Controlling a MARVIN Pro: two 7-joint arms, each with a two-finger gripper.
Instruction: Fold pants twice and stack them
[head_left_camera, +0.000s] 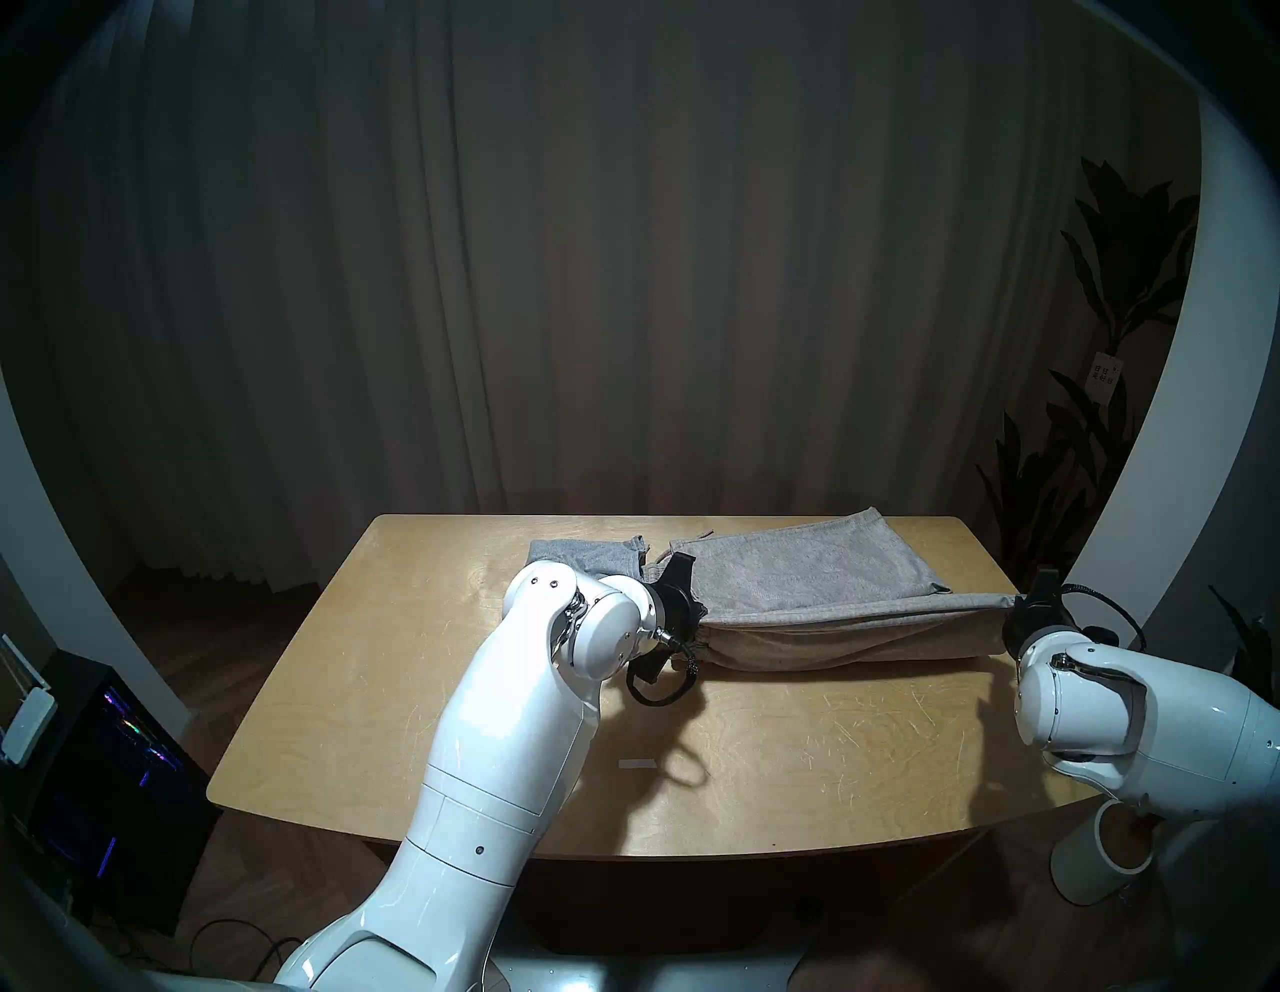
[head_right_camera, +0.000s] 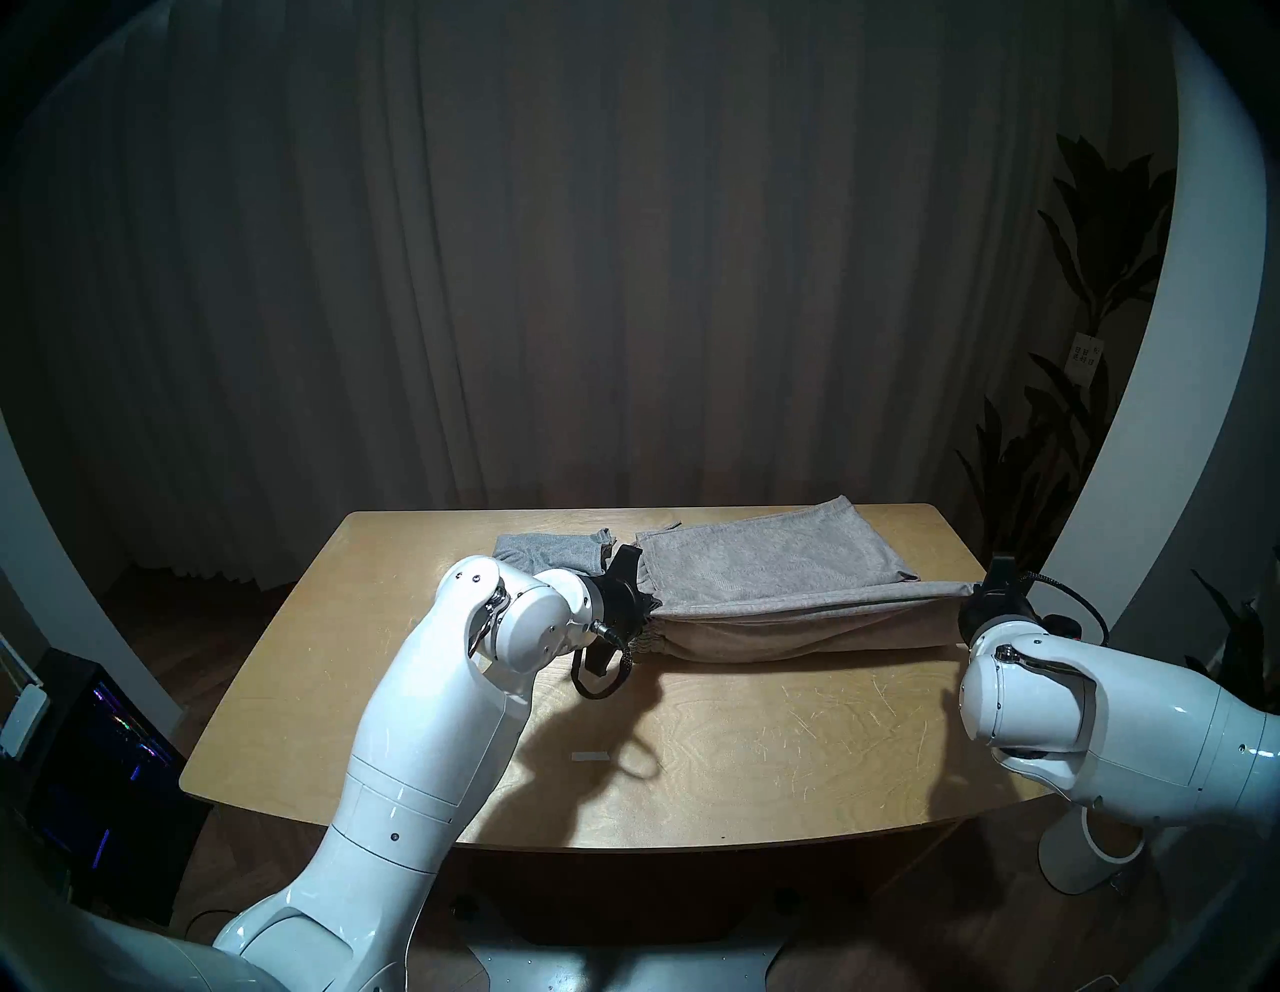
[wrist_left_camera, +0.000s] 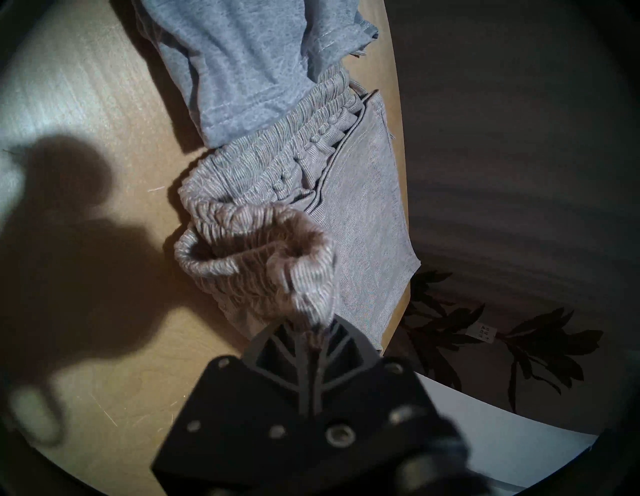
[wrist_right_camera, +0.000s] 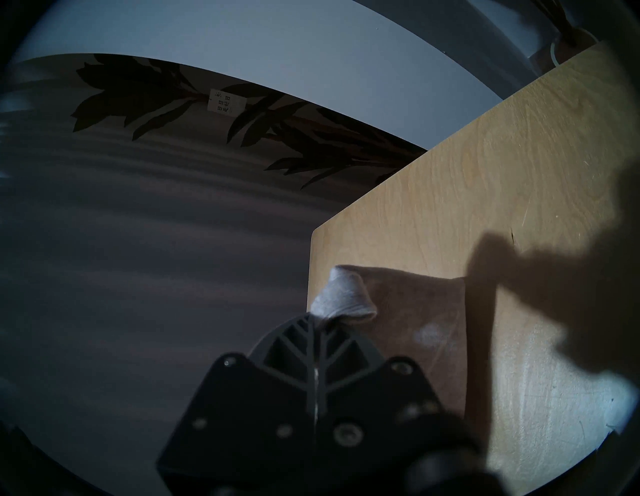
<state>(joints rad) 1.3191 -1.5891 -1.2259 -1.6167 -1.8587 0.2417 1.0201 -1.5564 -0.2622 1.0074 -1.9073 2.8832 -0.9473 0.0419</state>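
Two pairs of pants share one wooden table (head_left_camera: 762, 748): the beige-grey pants (head_left_camera: 817, 589) stretched toward 3 o'clock, the light grey pants (head_left_camera: 578, 558) folded (smaller) at 11 o'clock. Two grippers work the larger pair; the left gripper (wrist_left_camera: 313, 329) pinches its gathered waistband, the right gripper (wrist_right_camera: 317, 324) pinches its far end.

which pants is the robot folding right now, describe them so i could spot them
On the wooden table, look at the far half: the beige-grey pants stretch across its right side, lifted between the left gripper at the gathered waistband and the right gripper at the other end. Unlike the smaller light grey pants folded beside them, they are larger and warmer in colour.
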